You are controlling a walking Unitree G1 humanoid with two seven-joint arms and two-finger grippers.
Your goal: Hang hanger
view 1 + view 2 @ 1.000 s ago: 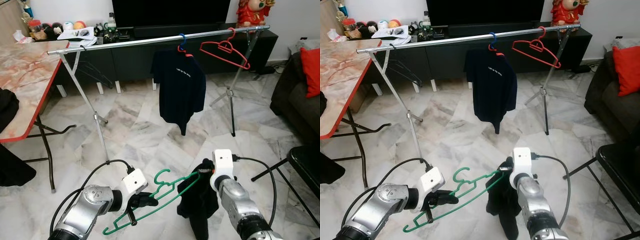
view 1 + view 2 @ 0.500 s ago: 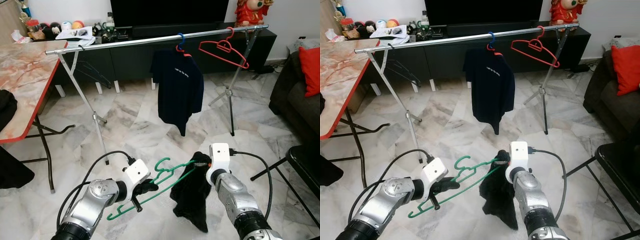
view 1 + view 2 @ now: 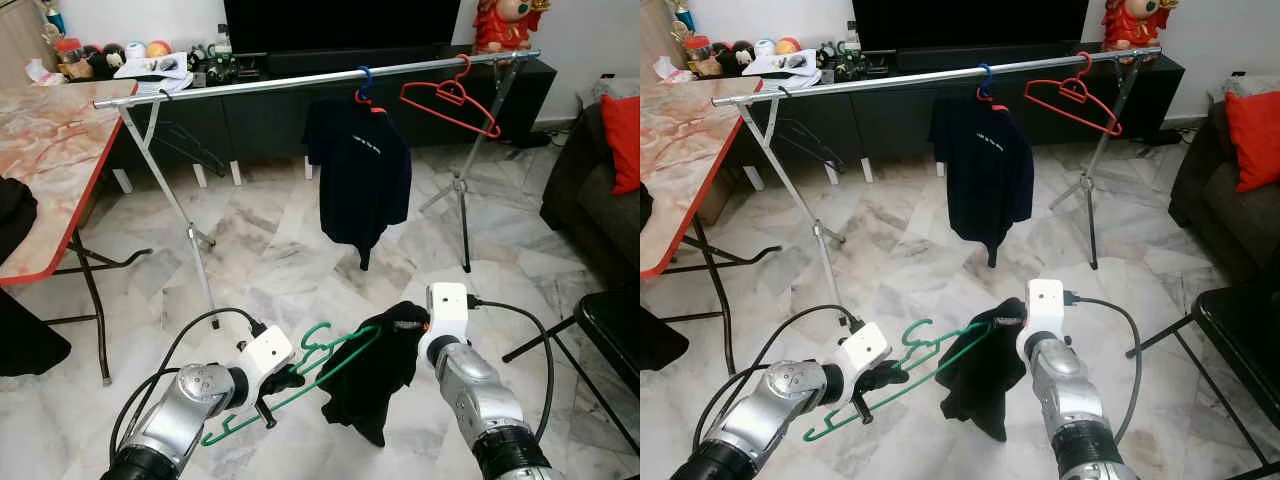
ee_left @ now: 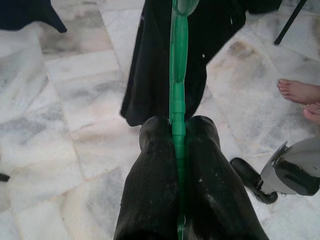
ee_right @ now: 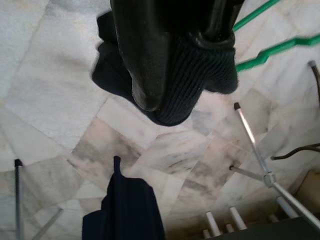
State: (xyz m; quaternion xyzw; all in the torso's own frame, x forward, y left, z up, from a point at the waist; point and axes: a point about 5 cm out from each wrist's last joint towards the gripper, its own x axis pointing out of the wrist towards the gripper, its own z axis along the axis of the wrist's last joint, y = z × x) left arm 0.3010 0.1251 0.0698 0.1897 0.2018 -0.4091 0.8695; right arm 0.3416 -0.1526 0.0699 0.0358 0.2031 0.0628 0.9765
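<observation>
Left gripper (image 4: 177,131) pinched tight on green hanger (image 3: 300,385), low centre-left of the head views. Hanger's long axis slants from lower left up to right, hook (image 3: 316,335) up; thin green plastic. Right gripper (image 3: 408,325) clamps dark garment (image 3: 370,375) hanging behind the hanger's right end. Rail (image 3: 300,82) crosses the frame's top.

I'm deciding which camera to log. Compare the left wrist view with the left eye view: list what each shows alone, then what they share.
Left wrist view alone: a person's bare toes on the marble, and a close look at the left gripper shut on the green hanger.

Left eye view alone: the metal rail, the hung dark shirt, the empty red hanger, the table and the right gripper.

Both: green hanger, the black garment, marble floor.
</observation>
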